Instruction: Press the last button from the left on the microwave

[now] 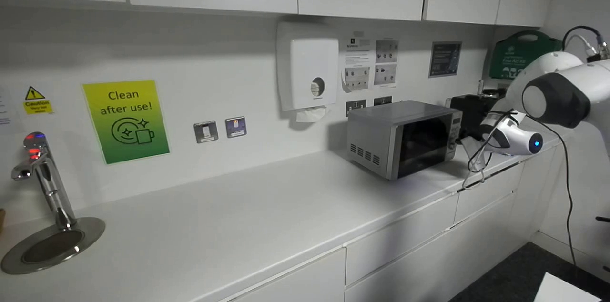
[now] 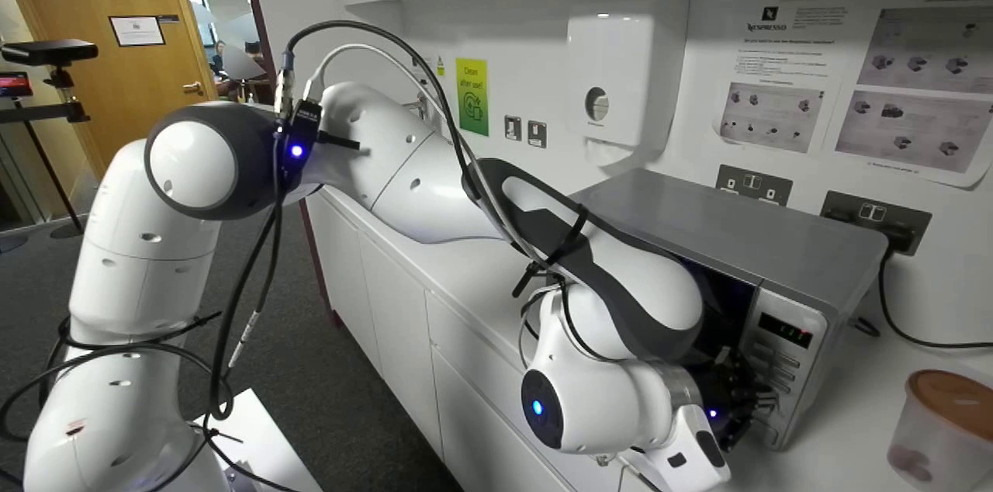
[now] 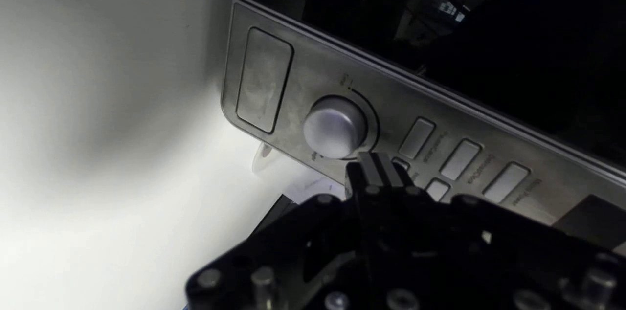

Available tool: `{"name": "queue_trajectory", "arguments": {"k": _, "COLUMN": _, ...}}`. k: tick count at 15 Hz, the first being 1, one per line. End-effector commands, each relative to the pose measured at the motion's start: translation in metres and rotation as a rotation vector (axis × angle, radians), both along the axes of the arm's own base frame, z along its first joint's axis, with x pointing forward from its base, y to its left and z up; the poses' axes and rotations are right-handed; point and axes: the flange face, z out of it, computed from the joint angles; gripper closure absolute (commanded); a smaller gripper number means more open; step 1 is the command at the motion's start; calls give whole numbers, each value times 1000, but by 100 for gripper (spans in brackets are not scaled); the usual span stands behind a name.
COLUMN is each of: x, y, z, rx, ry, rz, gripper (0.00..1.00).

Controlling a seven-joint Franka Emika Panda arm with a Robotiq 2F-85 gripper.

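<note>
The silver-grey microwave (image 1: 374,123) stands on the counter against the wall; in an exterior view its control panel (image 2: 795,360) has a lit display above buttons. In the wrist view the panel (image 3: 303,73) lies tilted, with a round knob (image 3: 335,127), a large flat button (image 3: 264,80) and several small buttons (image 3: 460,159). My gripper (image 3: 377,159) is shut and empty, its fingertips in front of the panel beside the knob. The fingers partly cover a small button (image 3: 401,163). I cannot tell if they touch the panel. The gripper also shows at the panel in an exterior view (image 2: 756,403).
A clear tub with an orange-brown lid (image 2: 954,399) stands on the counter near the microwave's panel side. A black appliance (image 1: 472,106) stands behind the arm. The power cable (image 2: 923,333) runs along the counter. A white dispenser (image 1: 310,68) hangs on the wall.
</note>
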Motion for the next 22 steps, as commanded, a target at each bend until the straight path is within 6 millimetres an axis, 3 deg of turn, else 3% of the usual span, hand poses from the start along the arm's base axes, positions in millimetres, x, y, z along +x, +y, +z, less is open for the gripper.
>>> {"name": "queue_trajectory", "arguments": {"k": 1, "x": 7, "y": 0, "z": 11, "rx": -42, "ry": -45, "rz": 19, "gripper": 100}}
{"name": "queue_trajectory", "arguments": {"k": 22, "x": 10, "y": 21, "z": 13, "rx": -63, "ry": -47, "rz": 41, "gripper": 100}}
